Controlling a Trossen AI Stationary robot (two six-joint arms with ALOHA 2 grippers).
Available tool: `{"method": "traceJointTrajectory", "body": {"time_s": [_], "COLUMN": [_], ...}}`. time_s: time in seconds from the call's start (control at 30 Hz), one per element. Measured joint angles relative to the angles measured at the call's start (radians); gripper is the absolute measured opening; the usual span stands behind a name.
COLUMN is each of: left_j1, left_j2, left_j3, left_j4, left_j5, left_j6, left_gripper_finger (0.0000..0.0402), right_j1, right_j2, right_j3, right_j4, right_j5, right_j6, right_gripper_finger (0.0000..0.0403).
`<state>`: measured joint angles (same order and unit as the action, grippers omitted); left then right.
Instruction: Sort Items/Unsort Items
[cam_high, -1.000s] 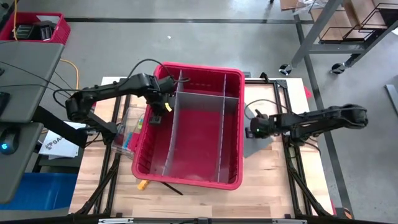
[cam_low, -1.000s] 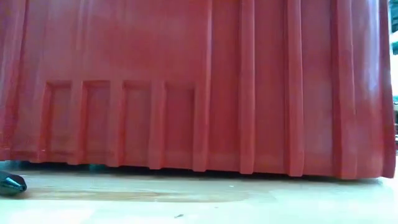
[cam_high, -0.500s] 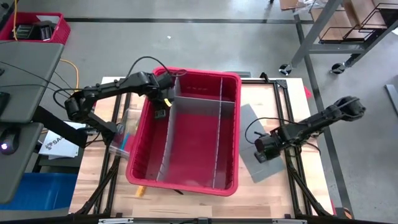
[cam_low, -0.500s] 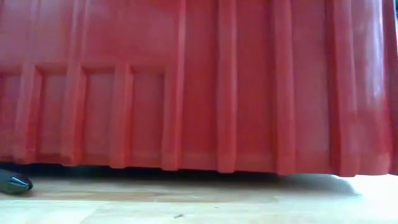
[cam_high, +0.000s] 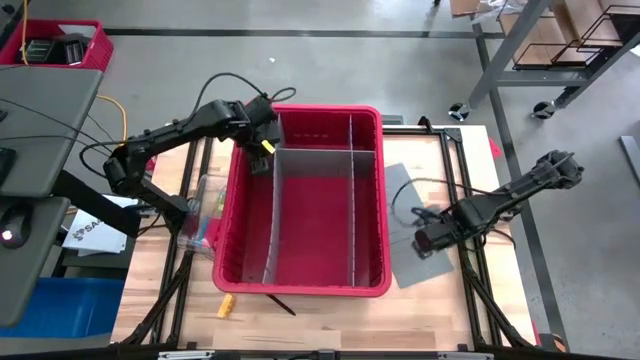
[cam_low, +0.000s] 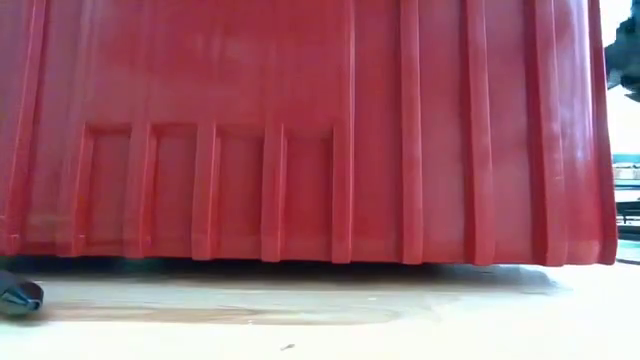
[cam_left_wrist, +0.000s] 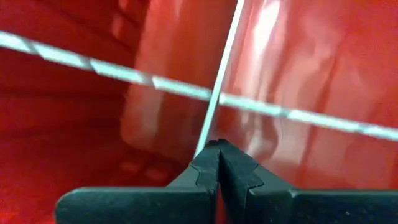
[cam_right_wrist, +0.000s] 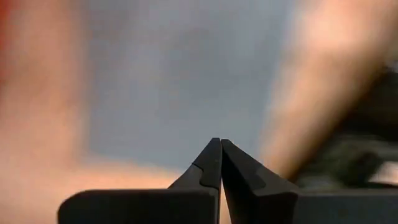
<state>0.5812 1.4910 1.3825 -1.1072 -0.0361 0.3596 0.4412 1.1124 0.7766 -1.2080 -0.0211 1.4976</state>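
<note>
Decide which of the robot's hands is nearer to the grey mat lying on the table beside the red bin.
The right. The right hand hangs over the grey mat, shut and empty. The left hand is at the far left corner of the red bin, across the bin from the mat.

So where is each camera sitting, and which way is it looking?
High view: above the table, looking straight down on the big red plastic bin, with both dark arms, the left gripper and the right gripper.
Low view: at table-top height, facing the bin's ribbed outer wall; no arm is clearly seen.
Left wrist view: on the left arm, looking past its shut fingers into the bin.
Right wrist view: on the right arm, past its shut fingers, at a blurred grey sheet.
High, low and left wrist views share the bin.
</note>
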Motion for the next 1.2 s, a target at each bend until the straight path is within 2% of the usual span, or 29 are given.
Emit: {"method": "traceJointTrajectory", "body": {"time_s": [0.07,0.17,0.23,0.33,0.43,0.5,0.57,0.67,0.77,0.9,1.03,1.2], "left_j1": [0.0,0.0,0.0,-0.008,-0.029,-0.04,-0.056,-0.088,-0.106,-0.117,-0.118,-0.117], "left_j2": [0.0,0.0,-0.004,-0.015,-0.024,-0.025,-0.027,-0.034,-0.037,-0.037,-0.037,-0.043], "left_j3": [0.035,0.089,0.12,0.15,0.172,0.185,0.198,0.215,0.226,0.226,0.227,0.227], "left_j4": [0.003,0.026,0.034,0.116,0.198,0.229,0.264,0.304,0.337,0.439,0.509,0.538], "left_j5": [0.005,0.024,0.106,0.271,0.332,0.368,0.413,0.432,0.434,0.432,0.445,0.472], "left_j6": [0.028,0.056,0.066,0.057,0.001,-0.045,-0.091,-0.145,-0.157,-0.185,-0.226,-0.253], "left_gripper_finger": [0.0,0.0,0.0,0.0,0.0,0.0,0.0,0.0,0.0,0.0,0.0,0.0], "right_j1": [0.003,0.003,-0.001,-0.029,-0.068,-0.079,-0.077,-0.087,-0.116,-0.222,-0.392,-0.514], "right_j2": [0.003,0.0,0.02,0.083,0.17,0.22,0.257,0.316,0.34,0.355,0.384,0.365], "right_j3": [-0.001,-0.061,-0.042,-0.046,-0.04,-0.039,-0.038,-0.042,-0.038,-0.041,-0.117,-0.161], "right_j4": [-0.146,-0.193,-0.199,-0.225,-0.184,-0.088,0.077,0.086,0.148,0.16,0.181,0.209], "right_j5": [0.086,0.133,0.195,0.222,0.192,0.169,0.203,0.222,0.304,0.344,0.195,0.149], "right_j6": [0.122,0.264,0.365,0.411,0.387,0.366,0.364,0.408,0.278,-0.061,-0.264,-0.427], "right_gripper_finger": [0.0,0.0,0.0,0.0,0.0,0.0,0.0,0.0,0.0,0.0,0.0,0.0]}}
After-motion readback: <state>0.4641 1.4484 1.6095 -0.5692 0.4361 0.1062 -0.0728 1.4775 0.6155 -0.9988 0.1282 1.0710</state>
